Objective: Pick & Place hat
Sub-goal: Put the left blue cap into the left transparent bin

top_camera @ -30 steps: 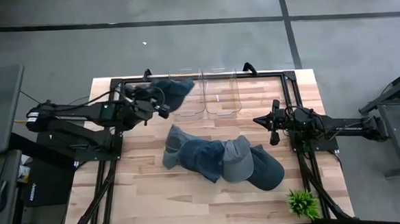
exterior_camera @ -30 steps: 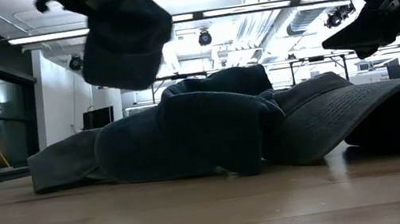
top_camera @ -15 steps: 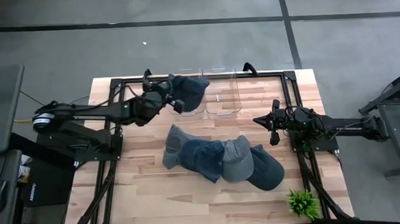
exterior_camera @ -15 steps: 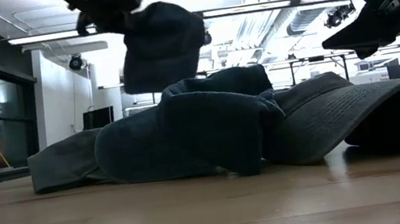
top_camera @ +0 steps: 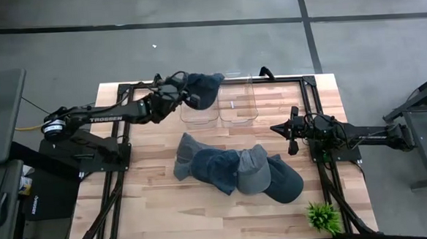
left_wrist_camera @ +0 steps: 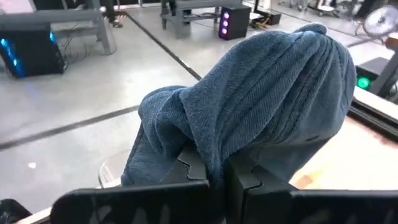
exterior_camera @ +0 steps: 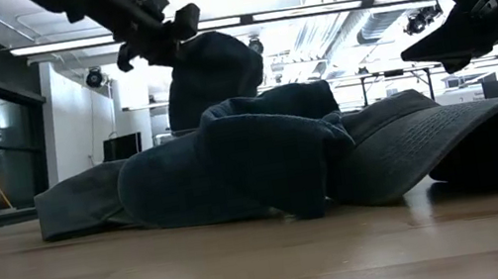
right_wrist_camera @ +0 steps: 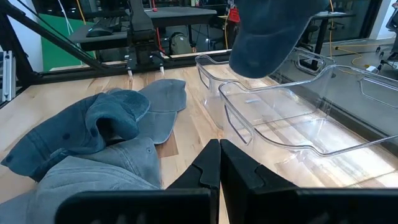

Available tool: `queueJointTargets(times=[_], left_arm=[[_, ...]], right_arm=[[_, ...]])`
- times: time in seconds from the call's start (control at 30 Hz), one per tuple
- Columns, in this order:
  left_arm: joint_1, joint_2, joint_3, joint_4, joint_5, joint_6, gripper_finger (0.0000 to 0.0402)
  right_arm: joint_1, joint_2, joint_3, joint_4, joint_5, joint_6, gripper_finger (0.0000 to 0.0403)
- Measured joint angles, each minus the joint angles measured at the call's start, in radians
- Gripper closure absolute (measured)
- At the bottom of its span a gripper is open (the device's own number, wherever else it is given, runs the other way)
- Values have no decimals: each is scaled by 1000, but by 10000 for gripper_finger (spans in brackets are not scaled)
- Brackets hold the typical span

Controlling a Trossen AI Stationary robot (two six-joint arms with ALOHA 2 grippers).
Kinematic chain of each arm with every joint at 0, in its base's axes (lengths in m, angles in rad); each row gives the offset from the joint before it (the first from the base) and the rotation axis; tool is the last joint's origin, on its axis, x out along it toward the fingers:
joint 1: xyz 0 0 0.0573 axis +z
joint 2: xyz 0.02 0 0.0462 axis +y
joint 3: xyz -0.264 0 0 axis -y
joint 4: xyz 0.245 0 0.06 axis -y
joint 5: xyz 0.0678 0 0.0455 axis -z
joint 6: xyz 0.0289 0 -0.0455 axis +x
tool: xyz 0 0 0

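From above, the left claw [top_camera: 185, 96] pinches a blue hat [top_camera: 203, 88] over the clear bins [top_camera: 220, 113] at the desk's [top_camera: 152, 203] far edge, while from the left wrist the hat [left_wrist_camera: 261, 106] looks soft, light and floppy, best held by its folded cloth.

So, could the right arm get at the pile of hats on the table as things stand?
Probably yes. The right gripper is shut on nothing and hangs beside the pile of hats, with nothing between them. The left gripper is off by the clear bins, holding a blue hat.
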State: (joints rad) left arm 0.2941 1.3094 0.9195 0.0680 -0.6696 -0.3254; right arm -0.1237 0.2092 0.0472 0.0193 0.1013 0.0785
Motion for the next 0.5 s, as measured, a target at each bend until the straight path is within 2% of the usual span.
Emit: queueJointTargets(times=[0.1, 0.27, 0.5], left_arm=[[28, 16, 1, -14, 18, -50, 401], [53, 69, 0, -33, 124, -138, 401], [78, 114, 0, -79, 136, -252, 401]], right_arm=[[0, 0, 0, 0, 0, 0, 402], [0, 0, 0, 0, 0, 0, 402], [0, 0, 0, 0, 0, 0, 402]])
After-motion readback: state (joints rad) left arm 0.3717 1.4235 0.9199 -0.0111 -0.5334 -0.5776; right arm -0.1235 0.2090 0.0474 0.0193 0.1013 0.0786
